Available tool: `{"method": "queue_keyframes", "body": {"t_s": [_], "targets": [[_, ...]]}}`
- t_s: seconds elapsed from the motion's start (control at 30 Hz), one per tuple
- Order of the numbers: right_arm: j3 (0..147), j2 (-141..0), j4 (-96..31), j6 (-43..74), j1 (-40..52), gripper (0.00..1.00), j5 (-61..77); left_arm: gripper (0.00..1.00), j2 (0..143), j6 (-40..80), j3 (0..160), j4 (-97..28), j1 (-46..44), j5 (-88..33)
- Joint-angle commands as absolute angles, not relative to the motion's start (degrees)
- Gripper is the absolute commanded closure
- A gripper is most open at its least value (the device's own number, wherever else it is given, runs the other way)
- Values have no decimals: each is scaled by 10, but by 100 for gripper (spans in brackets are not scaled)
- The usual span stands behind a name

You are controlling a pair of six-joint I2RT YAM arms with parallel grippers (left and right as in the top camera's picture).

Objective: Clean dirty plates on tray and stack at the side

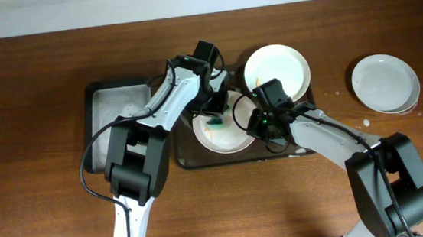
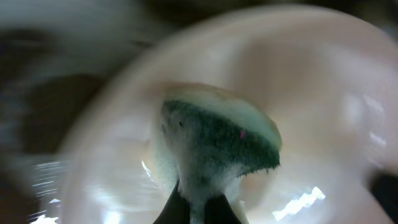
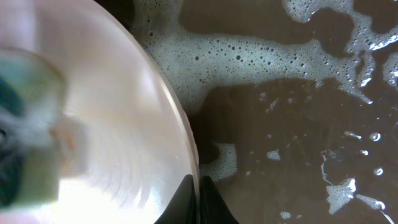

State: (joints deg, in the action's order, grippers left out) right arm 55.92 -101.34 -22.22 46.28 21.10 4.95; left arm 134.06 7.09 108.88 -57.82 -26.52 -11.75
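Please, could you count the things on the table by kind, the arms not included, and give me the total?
White plates: 3
Dark tray: 1
Dark tub: 1
Green sponge: 1
Total: 6

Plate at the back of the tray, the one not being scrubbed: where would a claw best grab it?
At its thin rim, coming from above on the far right side. The plate is shallow and lies face up, so only the edge fits between two fingers. That side seems to stick out past the wall of the tray, probably leaving room under the edge.
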Motion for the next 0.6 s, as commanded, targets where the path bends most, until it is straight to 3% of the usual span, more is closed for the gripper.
{"method": "queue_keyframes", "body": {"t_s": [0.0,0.13,0.27,0.43,0.57], "targets": [[565,-1015,-220,452,217,96,47,100,1354,127,1087,-593,-263,32],[565,-1015,-220,452,217,96,47,100,1354,131,1087,-644,-274,-3],[565,-1015,-220,452,217,96,47,100,1354,31,1087,-711,-292,-109],[565,-1015,-220,452,217,96,49,99,1354,-22,1087,-742,-310,-105],[565,-1015,-220,452,217,96,49,99,1354,36,1086,-660,-307,-28]]}}
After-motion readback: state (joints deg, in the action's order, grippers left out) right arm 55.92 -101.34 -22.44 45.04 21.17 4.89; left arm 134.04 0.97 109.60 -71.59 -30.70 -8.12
